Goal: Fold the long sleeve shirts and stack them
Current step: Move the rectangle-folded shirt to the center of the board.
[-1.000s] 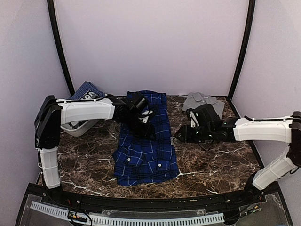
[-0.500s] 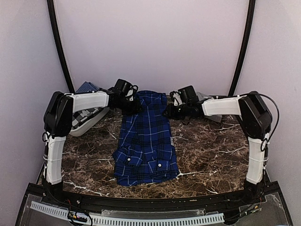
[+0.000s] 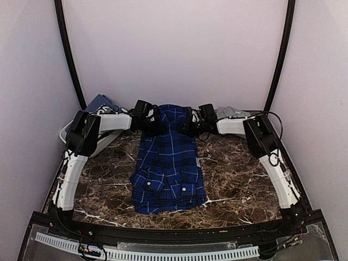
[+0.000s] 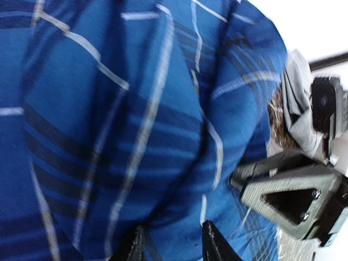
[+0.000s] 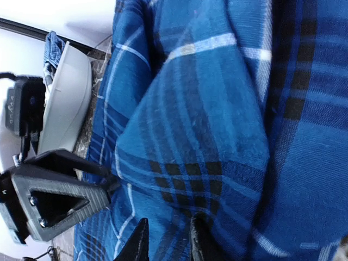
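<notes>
The royal-blue and black plaid shirt [image 3: 169,163] lies as a long strip down the middle of the marble table, collar end at the far wall. My left gripper [image 3: 154,120] is at its far left corner and my right gripper [image 3: 187,123] at its far right corner. In the left wrist view my gripper [image 4: 173,247] has its jaws part open over the plaid cloth [image 4: 136,119]. In the right wrist view my gripper [image 5: 169,242] has its jaws slightly open at the plaid cloth [image 5: 217,119]. The plain grey shirt [image 3: 237,113] lies crumpled at the back right, behind the right arm.
A white basket [image 3: 69,132] stands at the back left with another blue checked cloth [image 3: 100,103] in it; it also shows in the right wrist view [image 5: 68,98]. Black frame poles stand at both back corners. The wall is just behind both grippers.
Both arms have stretched from mid-table to the far edge and come together at the plaid shirt's far corners. The jaws now sit on the cloth. The shirt has not visibly shifted.
</notes>
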Motion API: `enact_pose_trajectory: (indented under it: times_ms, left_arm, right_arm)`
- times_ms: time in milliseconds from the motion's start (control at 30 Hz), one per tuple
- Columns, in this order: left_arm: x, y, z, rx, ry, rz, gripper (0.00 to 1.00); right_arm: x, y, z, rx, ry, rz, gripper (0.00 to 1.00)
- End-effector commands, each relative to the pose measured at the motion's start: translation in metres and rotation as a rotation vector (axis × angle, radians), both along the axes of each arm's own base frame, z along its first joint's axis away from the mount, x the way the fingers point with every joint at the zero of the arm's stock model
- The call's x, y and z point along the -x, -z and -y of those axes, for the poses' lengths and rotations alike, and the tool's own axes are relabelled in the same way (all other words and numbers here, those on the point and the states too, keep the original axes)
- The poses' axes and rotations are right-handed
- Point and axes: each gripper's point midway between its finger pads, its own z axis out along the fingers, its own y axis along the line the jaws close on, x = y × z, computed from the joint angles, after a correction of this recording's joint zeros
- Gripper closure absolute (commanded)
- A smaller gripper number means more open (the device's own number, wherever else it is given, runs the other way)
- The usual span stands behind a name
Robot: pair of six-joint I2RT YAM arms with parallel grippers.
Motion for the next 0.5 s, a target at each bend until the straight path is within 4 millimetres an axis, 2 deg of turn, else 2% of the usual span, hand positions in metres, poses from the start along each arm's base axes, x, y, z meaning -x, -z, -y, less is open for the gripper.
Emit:
enact_pose_trajectory:
  times_ms: [0, 67, 167, 200, 233, 267, 300, 333, 367, 400, 467]
  left_arm:
    - [-0.009, 0.033, -0.03, -0.024, -0.115, -0.106, 0.65]
    - [-0.005, 0.039, -0.032, -0.035, -0.113, -0.129, 0.66]
    - [0.004, 0.039, -0.033, -0.043, -0.102, -0.155, 0.67]
    - [0.007, 0.034, -0.032, -0.04, -0.097, -0.153, 0.67]
    - [0.015, 0.038, -0.032, -0.045, -0.089, -0.171, 0.67]
    - [0.017, 0.028, -0.031, -0.041, -0.085, -0.16, 0.67]
    - [0.027, 0.035, -0.031, -0.052, -0.076, -0.18, 0.67]
    - [0.03, 0.026, -0.03, -0.046, -0.074, -0.168, 0.67]
    - [0.043, 0.034, -0.029, -0.056, -0.067, -0.193, 0.67]
    - [0.053, 0.035, -0.031, -0.06, -0.064, -0.204, 0.67]
    - [0.071, 0.035, -0.029, -0.059, -0.059, -0.22, 0.67]
  right_arm:
    - [-0.005, -0.008, -0.008, -0.086, -0.031, -0.033, 0.75]
    - [-0.002, -0.011, -0.007, -0.085, -0.037, -0.031, 0.73]
    - [0.004, -0.013, -0.003, -0.064, -0.039, -0.021, 0.72]
    - [0.007, -0.012, -0.001, -0.058, -0.042, -0.027, 0.72]
    - [0.011, -0.012, 0.001, -0.054, -0.046, -0.031, 0.72]
    - [0.017, -0.011, 0.002, -0.051, -0.053, -0.043, 0.71]
    - [0.023, -0.008, 0.005, -0.046, -0.057, -0.055, 0.72]
    - [0.03, -0.008, 0.006, -0.04, -0.061, -0.059, 0.72]
    - [0.038, -0.007, 0.008, -0.034, -0.062, -0.059, 0.72]
    - [0.05, 0.002, 0.014, -0.015, -0.06, -0.078, 0.72]
    - [0.067, 0.004, 0.02, 0.006, -0.059, -0.083, 0.72]
